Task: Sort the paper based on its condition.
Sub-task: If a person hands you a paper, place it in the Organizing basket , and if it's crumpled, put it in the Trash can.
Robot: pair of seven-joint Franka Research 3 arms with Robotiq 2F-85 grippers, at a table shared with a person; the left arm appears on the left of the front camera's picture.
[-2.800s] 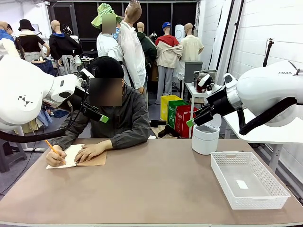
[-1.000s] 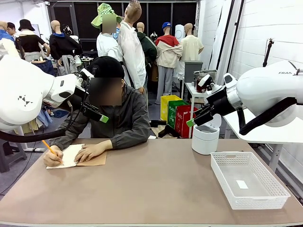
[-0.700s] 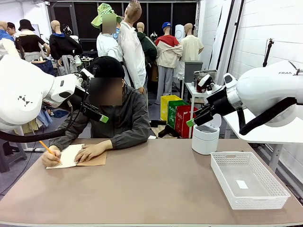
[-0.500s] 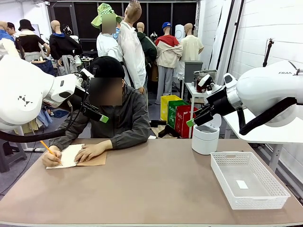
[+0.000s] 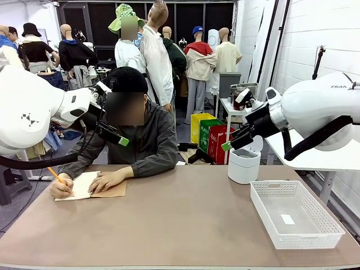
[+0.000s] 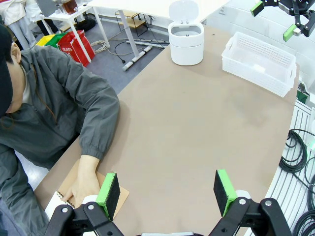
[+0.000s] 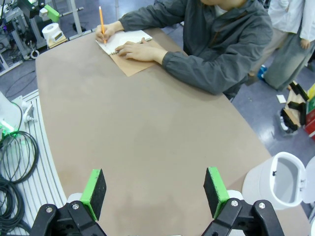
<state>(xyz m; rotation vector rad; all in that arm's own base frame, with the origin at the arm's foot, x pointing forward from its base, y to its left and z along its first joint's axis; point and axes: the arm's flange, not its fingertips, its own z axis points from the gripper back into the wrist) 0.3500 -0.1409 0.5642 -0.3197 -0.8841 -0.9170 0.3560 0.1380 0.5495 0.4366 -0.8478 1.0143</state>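
Waiting looks like the step in hand: the person at the far side of the counter is writing with a pencil on the open page of a spiral notebook, one hand flat on it. The paper to be sorted is therefore bound in that notebook at the counter's far left, with no loose sheet lying free.

The left end effector hangs high above the counter, green pads spread wide with nothing between them. The right end effector is likewise spread and empty, raised near the white lidded bin. A small white slip lies in the white mesh basket; whether it is a sheet or a label is hard to tell.

Doing this well likely means holding both arms clear of the person until a sheet is offered. The robot would then judge flat against crumpled before choosing basket or bin, and pinch the thin sheet by one edge.
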